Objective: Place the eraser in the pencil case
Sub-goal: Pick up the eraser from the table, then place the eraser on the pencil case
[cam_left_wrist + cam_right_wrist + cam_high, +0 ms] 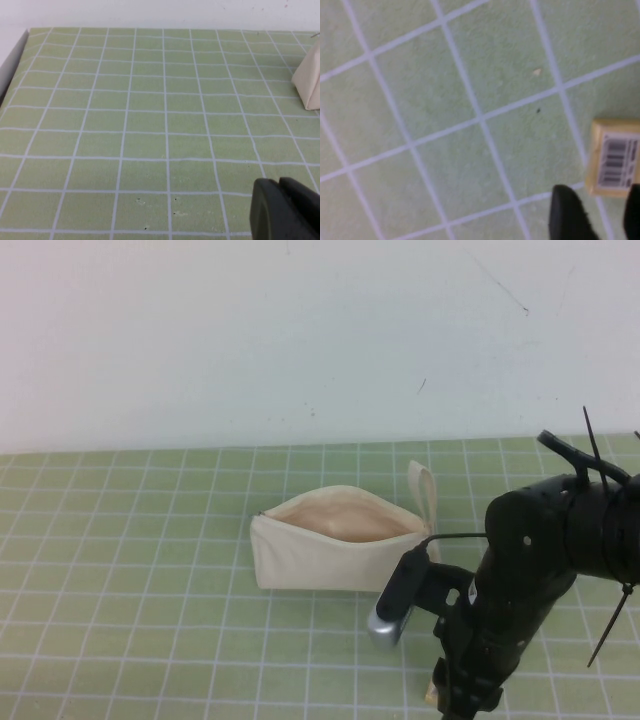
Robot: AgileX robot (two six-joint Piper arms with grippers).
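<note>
Right arm is down low at the near right of the worktop (120, 570), a green mat ruled in white squares, and its bulk hides most of what sits beneath it in the high view. Only a sliver of tan peeks out at the arm's foot there: that's the eraser (432, 695), right at the near edge. The right wrist view gives the close look: the eraser (614, 164) lies flat on the mat, barcode label face up, with the right pincer (600, 212) poised just beside it. One dark fingertip (570, 212) sits clear of the block's near corner, the other shows at the picture's edge, and there is an open gap between them, so the fingers stand apart with nothing clamped; the block's lower edge lines up with that gap, though whether the tips touch it cannot be told. Behind the arm, toward mid-worktop, the pencil case (335, 550) rests with its zip mouth gaping upward, peach lining on show, loop strap sticking up at its right end. It is near the eraser but apart from it. Over on the left, the left pincer (285, 210) hangs above bare mat well away from the action, only a dark piece of it visible, so its fingers' state cannot be told; a corner of the pencil case (309, 82) shows across the mat.
</note>
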